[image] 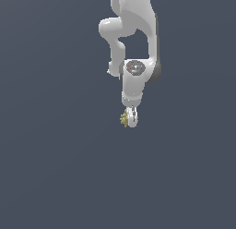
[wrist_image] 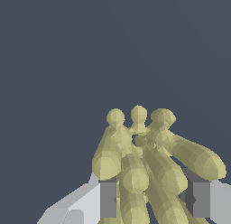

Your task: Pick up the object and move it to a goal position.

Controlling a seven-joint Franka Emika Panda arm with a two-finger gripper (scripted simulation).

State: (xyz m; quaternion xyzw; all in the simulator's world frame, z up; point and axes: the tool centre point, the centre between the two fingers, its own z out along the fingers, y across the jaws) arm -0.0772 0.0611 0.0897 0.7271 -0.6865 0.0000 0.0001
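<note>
Start with the arm (image: pixel 133 34): you see it coming down from the top of the exterior view, white and bulky, ending in the gripper (image: pixel 132 117) with its jaws pointing down over the plain slate-grey surface. Whether that surface is a desk or a floor you cannot tell, and no goal marker shows anywhere.

The object (image: pixel 124 118) sits at the jaw tips, poking out on the exterior view's left of them — a small dull yellow-olive spiky cluster, clearly smaller than the gripper hand. The jaws are clenched on it; the wrist view shows grey pads (wrist_image: pixel 108 199) pressed to either side of the spikes.

For handling, judge it light and rigid: a bundle of stubby rods with knobbed ends, nothing that looks soft or brittle. The trouble is shape, not weight. Rounded rods give the pads only thin lines of contact, so the cluster could roll or pivot in the grip if you swing fast. The best hold is across the thick middle where the rods bunch together, not out on a single spike.

The exterior view gives you the whole arm and how small the object is, but hides the contact itself. The wrist view shows what it misses — the object (wrist_image: pixel 149 169) close up, each rod and knob, and the pads flanking it — yet tells you nothing of height or where the goal lies.
</note>
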